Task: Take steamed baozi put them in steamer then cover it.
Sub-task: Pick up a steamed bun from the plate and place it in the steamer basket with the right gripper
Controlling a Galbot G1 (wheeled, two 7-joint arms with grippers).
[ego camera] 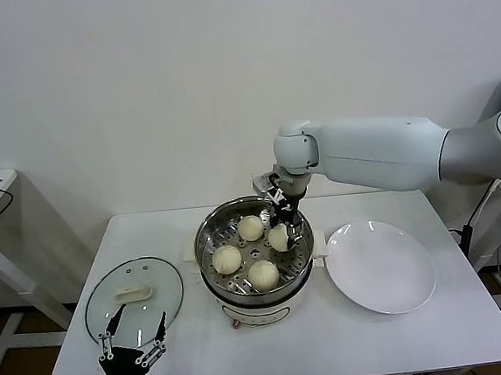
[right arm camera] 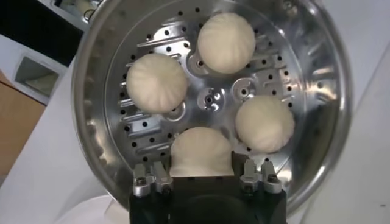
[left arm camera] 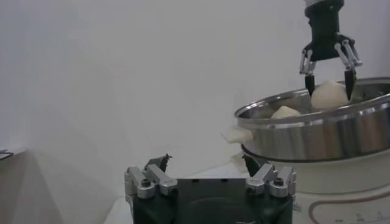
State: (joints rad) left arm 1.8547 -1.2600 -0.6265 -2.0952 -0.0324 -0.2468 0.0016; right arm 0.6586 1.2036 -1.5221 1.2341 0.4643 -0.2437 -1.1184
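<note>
My right gripper (ego camera: 282, 229) is down inside the steamer (ego camera: 209, 230), jaws clamped on the fourth baozi (ego camera: 279, 238) at the tray's right side; three others sit around it. The cover (ego camera: 134, 300) lies flat on the table (ego camera: 377, 334) left of the steamer, handle lengthwise across, directly ahead of my wide-open left gripper (ego camera: 135, 333), the nearer arm. The empty plate (ego camera: 380, 266) sits right, out of the way
</note>
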